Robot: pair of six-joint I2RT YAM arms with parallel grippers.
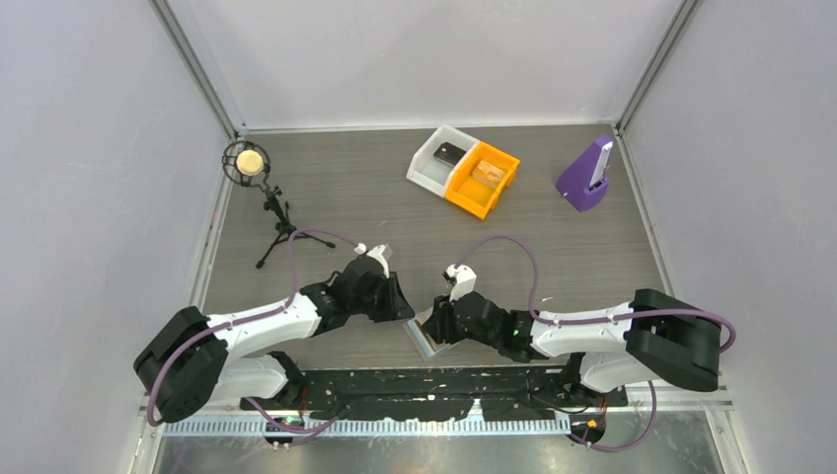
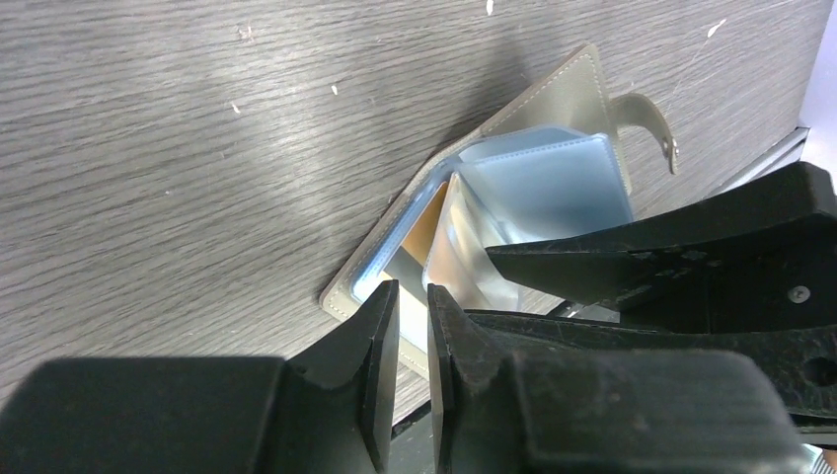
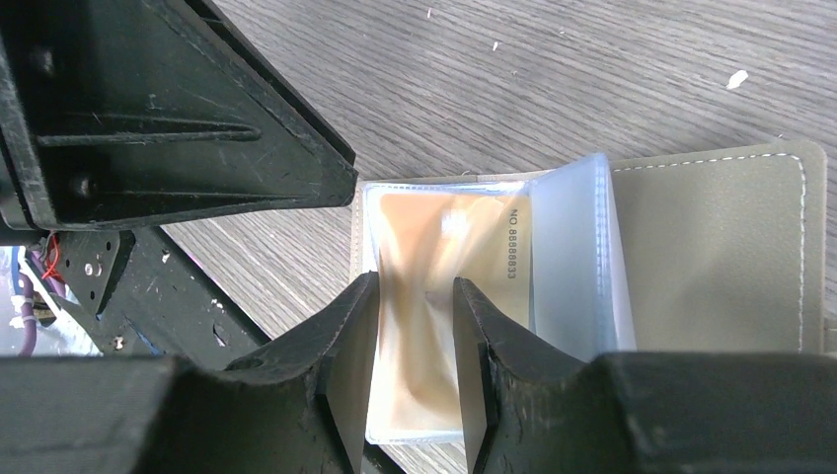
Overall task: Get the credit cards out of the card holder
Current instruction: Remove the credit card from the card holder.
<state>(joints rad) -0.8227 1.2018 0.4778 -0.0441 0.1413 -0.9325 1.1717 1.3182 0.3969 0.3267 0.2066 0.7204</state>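
The card holder point(image 2: 553, 109) lies open on the table point(image 1: 395, 197), at the near edge in the middle, between the 2 arms. The left gripper point(image 2: 410, 294) has its fingers nearly pressed together close by the holder, holding nothing. The right gripper point(image 3: 415, 286) stands partly spread, its 2 fingers either side of an orange card point(image 3: 444, 237) that sits in a clear, blue-tinted sleeve. I cannot tell whether its pads bite the card or only frame it.

The step in hand looks like drawing this 1 card out. To do it well, the right fingers should close on the card's free end alone, not on the sleeve. They should then pull straight along the sleeve's opening. Meanwhile the left gripper should anchor the cover, so the holder neither slides nor folds shut.
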